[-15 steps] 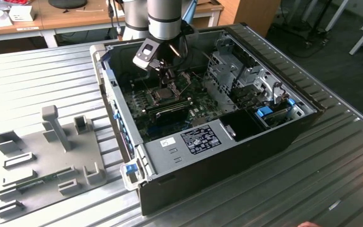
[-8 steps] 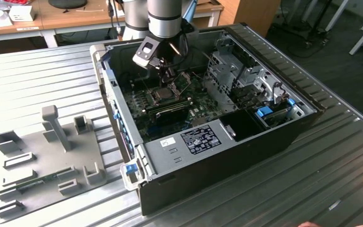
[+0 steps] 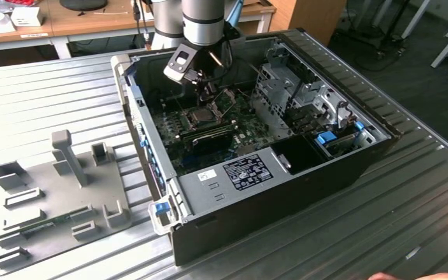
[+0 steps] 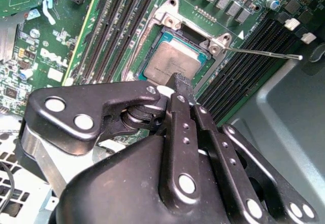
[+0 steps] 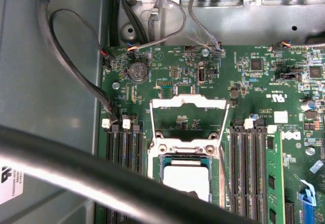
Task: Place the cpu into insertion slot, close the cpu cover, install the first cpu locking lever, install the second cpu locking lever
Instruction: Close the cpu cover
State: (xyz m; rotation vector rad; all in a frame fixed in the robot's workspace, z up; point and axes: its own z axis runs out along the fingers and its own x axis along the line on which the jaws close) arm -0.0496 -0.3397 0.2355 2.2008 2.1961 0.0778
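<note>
The cpu (image 4: 174,61) already lies flat in the slot (image 4: 189,31), inside the open case (image 3: 286,195) that stands mid-frame on the bench (image 3: 53,87) in the exterior view. The cover (image 5: 188,101) is still swung back off the slot, and bare board shows through its window in the first wrist view. Closing the cover therefore looks like the step in hand.

The gripper (image 4: 180,83) is narrow, its fingers drawn together with nothing between them. Its tip is at the chip's near edge; whether it is touching or just above I cannot tell.

Closing would call for catching the cover's free edge and swinging it over its hinge onto the chip, clear of the thin lever (image 4: 264,54) that sticks out sideways.

In the second wrist view the gripper's own body hides the near half of the slot. In the first wrist view a thick black cable (image 5: 76,168) cuts off part of the chip. A second lever is hard to make out, and full seating of the chip cannot be judged.
</note>
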